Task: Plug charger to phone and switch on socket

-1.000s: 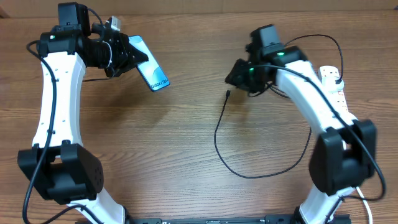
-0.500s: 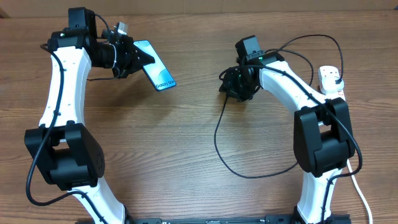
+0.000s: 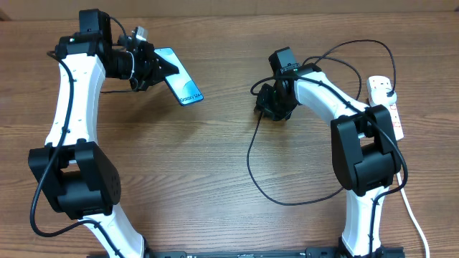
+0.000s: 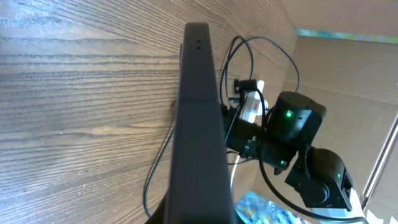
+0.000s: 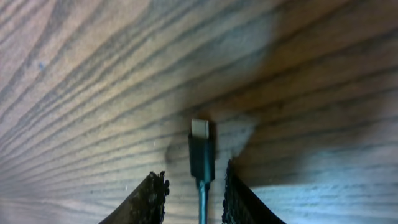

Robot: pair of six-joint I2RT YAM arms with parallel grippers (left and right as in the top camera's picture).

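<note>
A robotics lab bench, it seems: two white-and-black robot arms (image 3: pixel 68 115) stand on a bare wood-grain table (image 3: pixel 179 165), trailing cables. Beyond the left tool (image 3: pixel 162 70), brown cardboard panels (image 4: pixel 348 68) wall off the table's far side.

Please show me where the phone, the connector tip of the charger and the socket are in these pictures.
phone (image 3: pixel 179 76), overhead view, middle of its lit screen.
charger (image 5: pixel 200 130), right wrist view, the metal end of its connector tip.
socket (image 3: pixel 380 89), overhead view, the white far end of the strip.
</note>
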